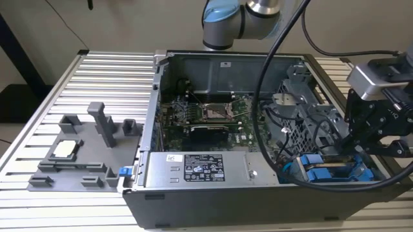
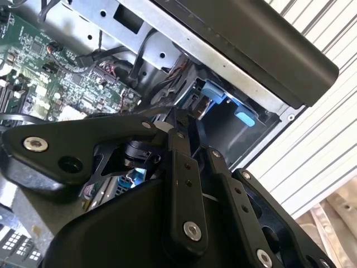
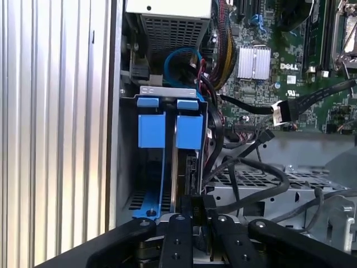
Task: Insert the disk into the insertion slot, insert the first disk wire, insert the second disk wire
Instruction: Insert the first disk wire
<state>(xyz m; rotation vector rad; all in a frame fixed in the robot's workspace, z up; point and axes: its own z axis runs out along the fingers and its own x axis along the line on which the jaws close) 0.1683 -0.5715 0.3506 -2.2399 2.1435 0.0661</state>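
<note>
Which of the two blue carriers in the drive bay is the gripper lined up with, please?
The carrier on the motherboard side, beside the cables; the gripper lines up with it. The other carrier runs along the case's outer wall.

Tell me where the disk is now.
The disk stands on edge in the near corner of the case at the exterior view's right, beside the stickered grey box.

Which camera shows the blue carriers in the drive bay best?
The first wrist view: the blue carriers stand side by side, facing the camera, just beyond the gripper. In the exterior view they sit in the case corner at the exterior view's right, among cables. In the second wrist view two blue tabs peek past the gripper's linkage.
</note>
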